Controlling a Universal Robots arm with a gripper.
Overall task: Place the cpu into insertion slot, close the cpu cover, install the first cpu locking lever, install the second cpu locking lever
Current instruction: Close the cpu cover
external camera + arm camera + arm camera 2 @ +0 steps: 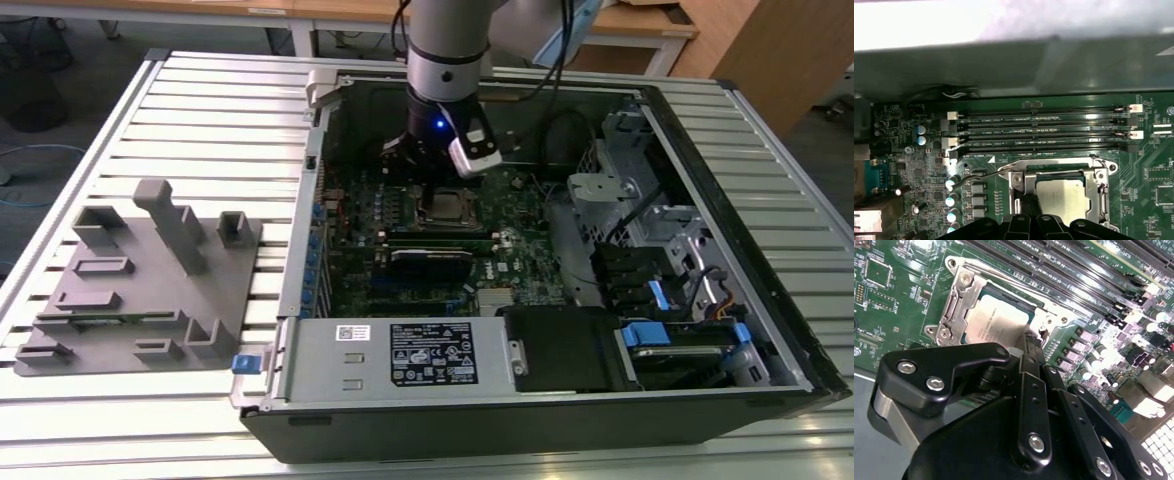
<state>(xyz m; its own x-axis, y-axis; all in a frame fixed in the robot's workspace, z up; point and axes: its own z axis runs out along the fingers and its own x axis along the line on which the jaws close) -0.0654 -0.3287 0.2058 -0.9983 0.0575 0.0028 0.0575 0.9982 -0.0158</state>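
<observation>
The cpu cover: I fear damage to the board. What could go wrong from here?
The gripper sits at the edge of the cover, beside the cpu; a slip could scrape either. A thin lever seems to stand unlatched above the capacitors; it may spring loose or strike them.

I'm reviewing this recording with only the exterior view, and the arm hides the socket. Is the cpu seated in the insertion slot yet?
Observer: Yes. In both wrist views the cpu lies seated flat, silver top up.
Operator: And the cpu cover?
Observer: The cpu cover is down over it, and the cpu shows through its window.
Operator: Where is the claw?
Observer: In the second wrist view the claw is low at the cover's edge. I cannot tell whether it touches.
</observation>
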